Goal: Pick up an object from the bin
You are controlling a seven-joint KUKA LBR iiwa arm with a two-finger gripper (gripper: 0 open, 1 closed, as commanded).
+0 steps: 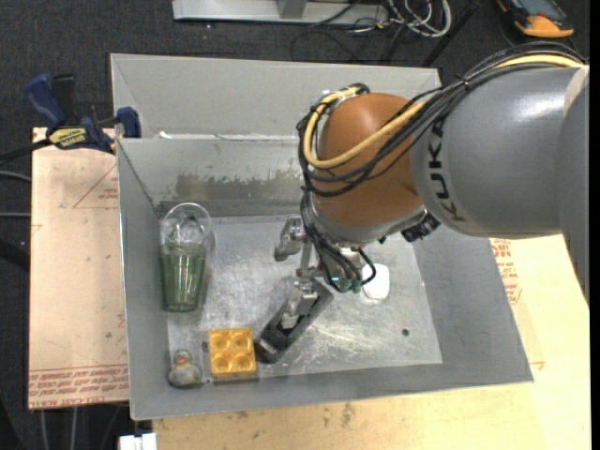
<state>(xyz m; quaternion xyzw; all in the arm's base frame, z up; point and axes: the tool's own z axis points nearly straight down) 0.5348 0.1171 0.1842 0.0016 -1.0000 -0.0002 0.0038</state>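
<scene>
Gripper [302, 287] is being held low over the middle of the grey bin [412, 345], at the upper end of a dark elongated thing [281, 334] lying slantwise toward the near wall; whether it is clenched or released cannot be told. A white object [377, 285] is being partly hidden beside it; a yellow studded block [231, 352] and a clear glass [184, 256] are being seen toward the view's left.

The only word that can be read is the brand name KUKA. It stands in dark capital letters on the grey shell of the robot arm [506, 148] and runs downward along the shell's edge, just beside the orange cover [361, 157]. Its last letter is hard to make out.
</scene>
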